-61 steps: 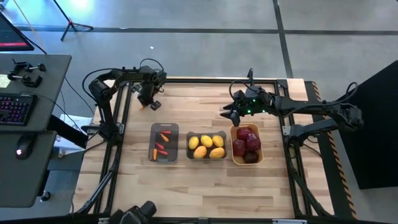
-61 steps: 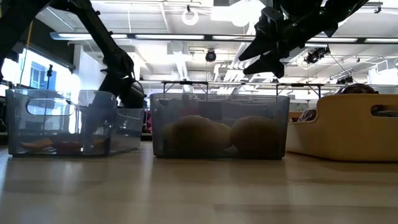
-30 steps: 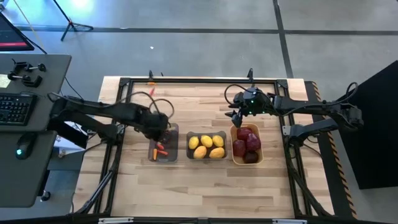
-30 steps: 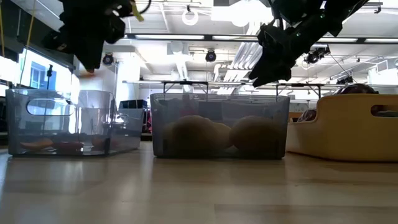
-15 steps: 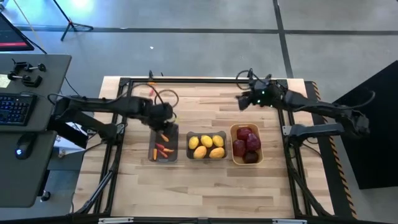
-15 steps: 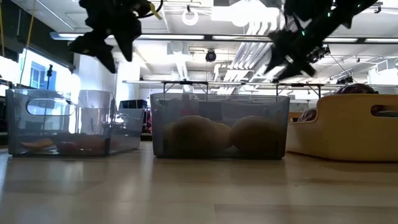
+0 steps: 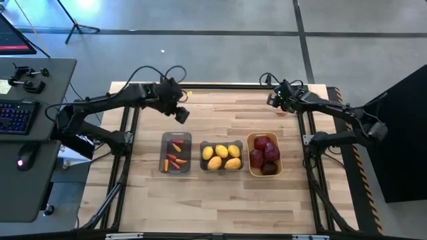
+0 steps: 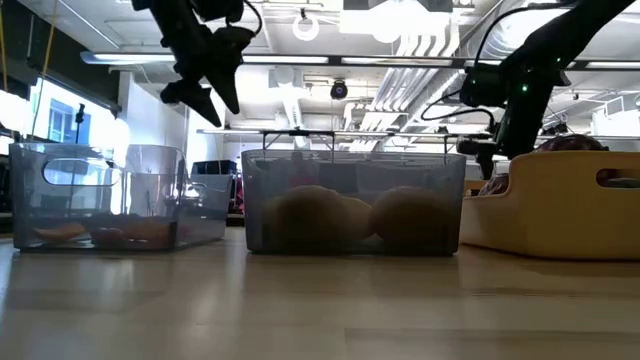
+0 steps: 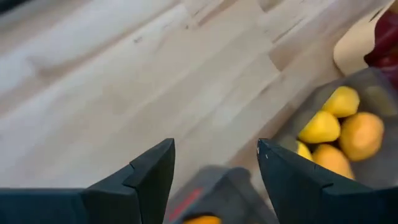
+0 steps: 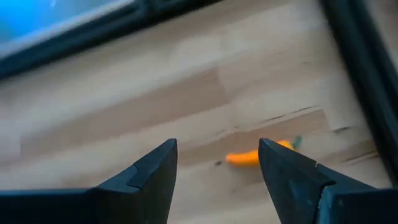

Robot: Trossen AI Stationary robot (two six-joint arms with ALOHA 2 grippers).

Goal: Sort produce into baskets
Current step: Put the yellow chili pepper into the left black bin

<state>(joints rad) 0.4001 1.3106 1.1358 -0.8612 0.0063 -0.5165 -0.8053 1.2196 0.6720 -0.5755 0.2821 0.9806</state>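
Note:
Three baskets stand in a row mid-table. The left grey basket (image 7: pixel 176 153) holds red-orange peppers, the middle grey basket (image 7: pixel 221 155) yellow lemons (image 9: pixel 339 124), and the orange-yellow basket (image 7: pixel 264 155) dark red apples. A loose orange pepper (image 10: pixel 258 157) lies on the wood near the far right corner. My right gripper (image 10: pixel 217 146) hangs open just above and short of it, touching nothing, at the far right (image 7: pixel 273 100). My left gripper (image 7: pixel 181 115) is open and empty, in the air beyond the left basket's far end (image 9: pixel 214 146).
A black frame rail (image 7: pixel 213 87) runs around the table's edge, close behind the loose pepper. Bare wood (image 7: pixel 213 200) lies in front of the baskets and between the two grippers. A desk with a keyboard (image 7: pixel 17 117) stands off the table's left side.
My left gripper has opened over the left basket and let go of a pepper, which has dropped in; it then rose and went toward the far edge. My right gripper has swung from above the apple basket's far end toward the far right corner, sinking and rolling.

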